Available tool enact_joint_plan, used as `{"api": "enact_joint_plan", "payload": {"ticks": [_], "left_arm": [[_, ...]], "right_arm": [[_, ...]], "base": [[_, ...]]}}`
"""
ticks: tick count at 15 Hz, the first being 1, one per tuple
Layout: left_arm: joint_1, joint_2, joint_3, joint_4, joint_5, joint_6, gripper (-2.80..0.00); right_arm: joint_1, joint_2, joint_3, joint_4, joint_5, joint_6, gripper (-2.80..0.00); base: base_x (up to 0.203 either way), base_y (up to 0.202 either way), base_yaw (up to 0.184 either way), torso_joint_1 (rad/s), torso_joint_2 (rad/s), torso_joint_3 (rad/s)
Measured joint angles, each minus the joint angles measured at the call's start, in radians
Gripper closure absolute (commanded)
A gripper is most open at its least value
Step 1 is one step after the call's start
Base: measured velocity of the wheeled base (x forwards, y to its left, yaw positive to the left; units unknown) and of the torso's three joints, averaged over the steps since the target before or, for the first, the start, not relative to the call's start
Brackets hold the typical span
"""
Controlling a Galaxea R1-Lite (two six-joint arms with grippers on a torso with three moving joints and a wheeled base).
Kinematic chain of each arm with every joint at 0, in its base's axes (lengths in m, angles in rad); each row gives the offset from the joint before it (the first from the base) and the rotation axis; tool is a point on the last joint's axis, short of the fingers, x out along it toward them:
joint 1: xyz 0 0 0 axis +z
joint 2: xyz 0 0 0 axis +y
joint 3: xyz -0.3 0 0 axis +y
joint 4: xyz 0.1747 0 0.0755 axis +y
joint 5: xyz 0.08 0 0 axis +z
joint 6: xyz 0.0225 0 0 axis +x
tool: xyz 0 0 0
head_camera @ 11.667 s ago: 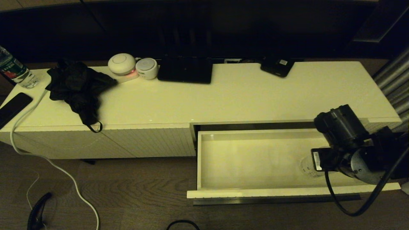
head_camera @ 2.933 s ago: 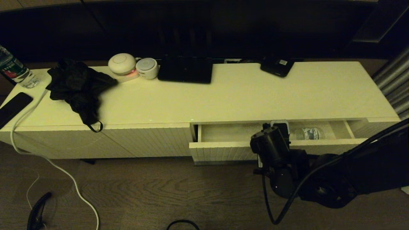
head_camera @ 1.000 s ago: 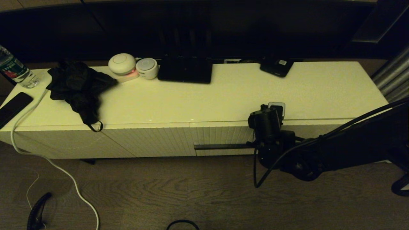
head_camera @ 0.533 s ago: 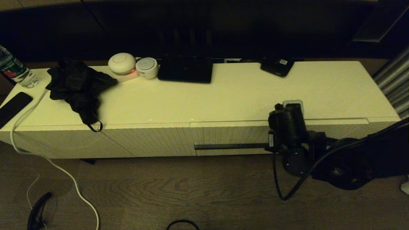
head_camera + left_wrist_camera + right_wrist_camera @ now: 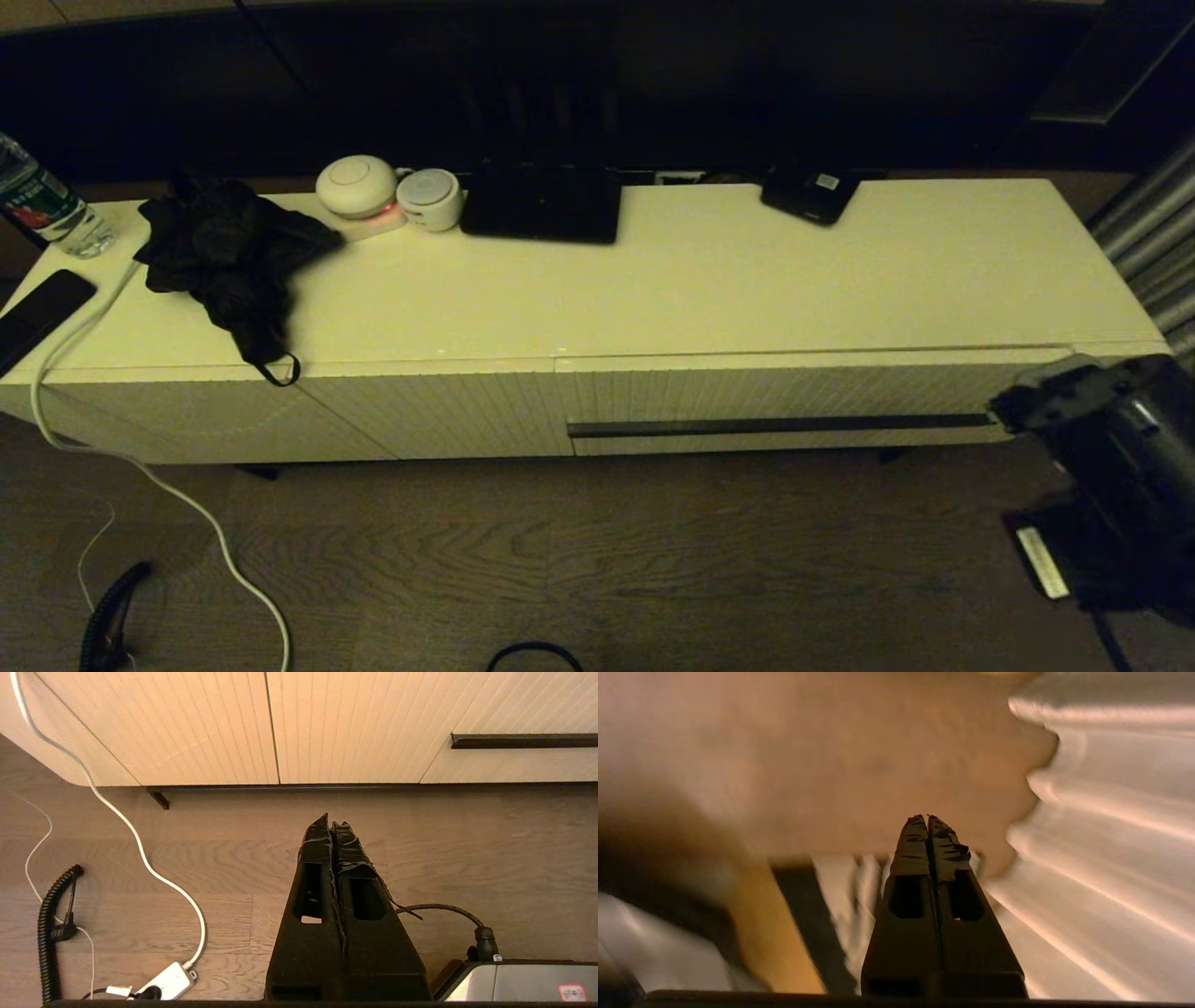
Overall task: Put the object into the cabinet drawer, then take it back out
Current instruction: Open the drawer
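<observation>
drawer (image 5: 784, 397) shut (bottle unseen); right gripper (image 5: 928, 826), fingers together, is moving away from the drawer.

The drawer (image 5: 794, 397) front is ribbed and matt white, with a smooth dark handle (image 5: 780, 427); the floor (image 5: 560, 560) is grained wood.
</observation>
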Motion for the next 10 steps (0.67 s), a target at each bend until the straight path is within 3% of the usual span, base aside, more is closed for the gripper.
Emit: {"api": "enact_joint_plan", "payload": {"ticks": [2,5,7,10], "left_arm": [[0.000,0.000,0.000,0.000,-0.001,0.000,0.00],[0.000,0.000,0.000,0.000,0.000,0.000,0.00],[0.000,0.000,0.000,0.000,0.000,0.000,0.00],[0.000,0.000,0.000,0.000,0.000,0.000,0.00]], "right_arm": [[-0.024,-0.106,-0.011,0.121,0.030,-0.073,0.00],[-0.183,-0.230,-0.044,0.159,0.129,-0.231,0.00],[-0.334,-0.313,-0.056,0.201,0.280,-0.332,0.00],[-0.572,-0.441,-0.059,0.303,0.584,-0.592,0.00]], "base": [[0.000,0.000,0.000,0.000,0.00,0.000],[0.000,0.000,0.000,0.000,0.00,0.000],[0.000,0.000,0.000,0.000,0.00,0.000],[0.000,0.000,0.000,0.000,0.00,0.000]]}}
